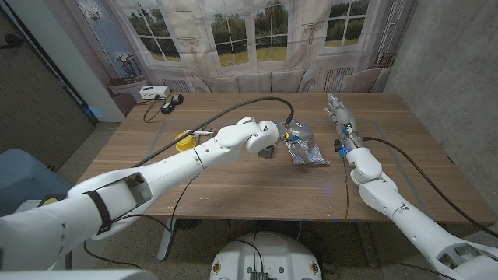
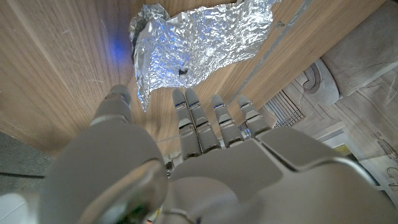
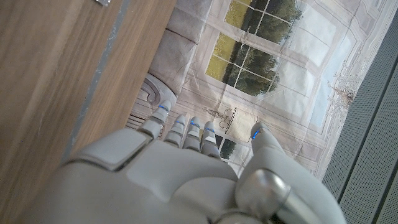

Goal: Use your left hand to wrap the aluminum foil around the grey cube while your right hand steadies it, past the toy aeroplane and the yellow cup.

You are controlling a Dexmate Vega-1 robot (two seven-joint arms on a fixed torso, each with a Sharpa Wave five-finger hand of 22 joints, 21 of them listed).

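Now left robot hand point(image 1: 268, 140) empty, fingers straight beside foil point(image 1: 305, 148); right robot hand point(image 1: 339, 113) empty, outstretched.

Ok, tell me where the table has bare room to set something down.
Bare wood runs along the table's near edge, between the two arms, and across the far edge behind the foil. It is crowded mid-table, where the left hand meets the foil, with the yellow cup beside that arm.

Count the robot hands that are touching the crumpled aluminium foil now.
0. The left hand hovers beside the crumpled aluminium foil, fingers just short; the right hand stands apart, further right.
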